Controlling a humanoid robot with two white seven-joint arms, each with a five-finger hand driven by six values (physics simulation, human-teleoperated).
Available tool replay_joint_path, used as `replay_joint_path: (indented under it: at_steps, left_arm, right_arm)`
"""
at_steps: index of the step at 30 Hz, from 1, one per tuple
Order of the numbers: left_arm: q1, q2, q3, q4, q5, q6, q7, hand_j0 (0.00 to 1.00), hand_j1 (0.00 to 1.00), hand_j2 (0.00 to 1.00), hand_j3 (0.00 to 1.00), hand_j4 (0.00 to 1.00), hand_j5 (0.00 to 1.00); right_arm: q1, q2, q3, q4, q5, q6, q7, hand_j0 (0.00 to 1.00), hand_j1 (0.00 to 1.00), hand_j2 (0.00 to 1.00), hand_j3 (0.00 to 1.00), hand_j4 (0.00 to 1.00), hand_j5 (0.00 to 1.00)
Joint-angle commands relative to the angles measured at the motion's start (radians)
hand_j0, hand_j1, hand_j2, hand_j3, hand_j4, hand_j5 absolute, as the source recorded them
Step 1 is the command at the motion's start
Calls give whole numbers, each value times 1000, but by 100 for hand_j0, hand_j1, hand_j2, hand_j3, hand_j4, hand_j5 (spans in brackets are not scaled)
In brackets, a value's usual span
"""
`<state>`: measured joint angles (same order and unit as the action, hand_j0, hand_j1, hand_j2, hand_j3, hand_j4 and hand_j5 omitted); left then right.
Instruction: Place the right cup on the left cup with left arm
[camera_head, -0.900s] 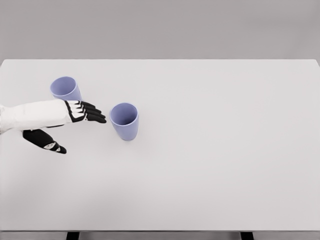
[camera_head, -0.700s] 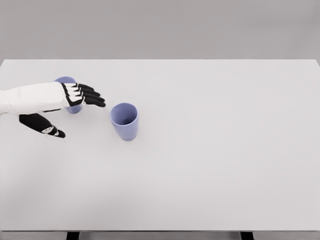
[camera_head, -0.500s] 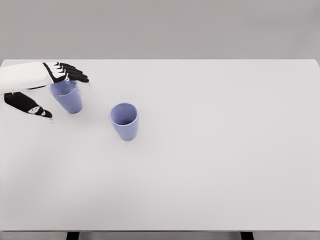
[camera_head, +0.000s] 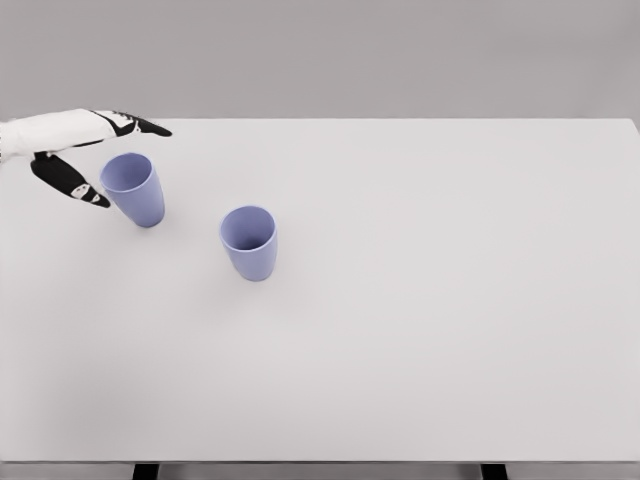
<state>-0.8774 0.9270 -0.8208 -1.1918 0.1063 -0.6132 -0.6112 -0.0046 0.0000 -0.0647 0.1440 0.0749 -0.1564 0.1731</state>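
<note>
- Now the left hand (camera_head: 88, 150) hovers at the bench's (camera_head: 420, 320) far-left edge, fingers (camera_head: 140, 126) stretched flat, thumb spread below, holding nothing.
- Just beside the thumb stands the left cup (camera_head: 134, 188), upright.
- Nearer the middle, the right cup (camera_head: 249, 242) stands upright, well apart from the hand.

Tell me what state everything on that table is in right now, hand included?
Left cup: upright, open end up, standing alone.
Right cup: upright, open end up, untouched, not stacked.
Left hand: open, fingers extended, holding nothing, beside the left cup.
Table: white, carrying both cups.
</note>
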Motion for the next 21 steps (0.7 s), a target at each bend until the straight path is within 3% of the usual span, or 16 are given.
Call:
replay_joint_path:
  at_steps: [1,6,21]
  left_arm:
    - [0,-25,-21,77,-23,2,0,100,100,100,100,100,100]
    - [-26,-91,-21,130,-97,2,0,100,100,100,100,100,100]
    - [-43,-166,-37,304,-119,2,0,100,100,100,100,100,100]
  right_arm:
    - [0,0,0,0,0,0,0,100,100,100,100,100,100]
    - [0,0,0,0,0,0,0,100,100,100,100,100,100]
    - [0,0,0,0,0,0,0,100,100,100,100,100,100]
